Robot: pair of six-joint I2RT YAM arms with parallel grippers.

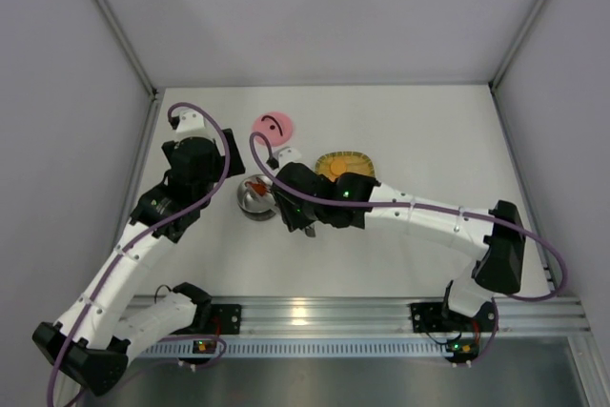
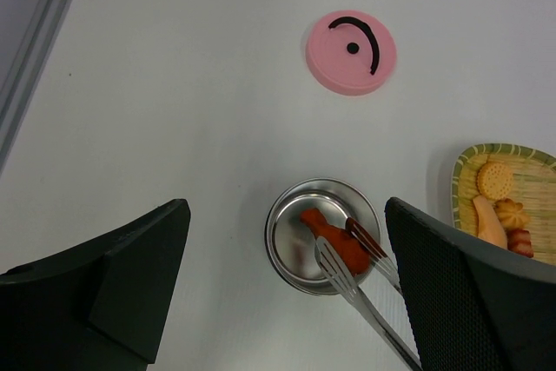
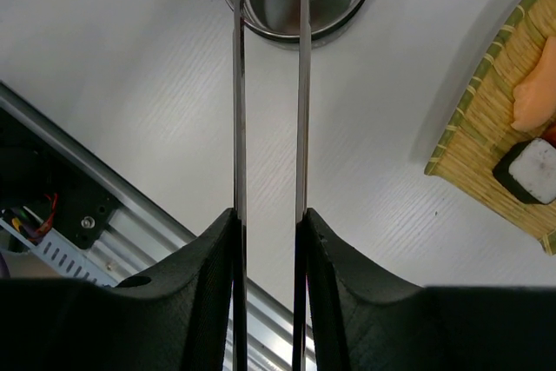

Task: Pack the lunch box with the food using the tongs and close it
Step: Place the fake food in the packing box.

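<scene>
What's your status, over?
Left gripper open above round steel lunch box. Right gripper shut on slim silvery tongs, tips on orange-red food piece inside box. Flat pink lid off, aside.

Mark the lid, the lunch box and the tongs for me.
pink lid point(image 2: 351, 51): left wrist view, centre of its top face.
lunch box point(image 2: 287, 248): left wrist view, bare inner wall, left side.
tongs point(image 2: 337, 271): left wrist view, slotted tip of one arm.

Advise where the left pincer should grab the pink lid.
By its outer rim, from straight above, jaws straddling the disc. The pink lid lies flat on the table, clear of the steel bowl; whether its black arc is raised is unclear.
</scene>
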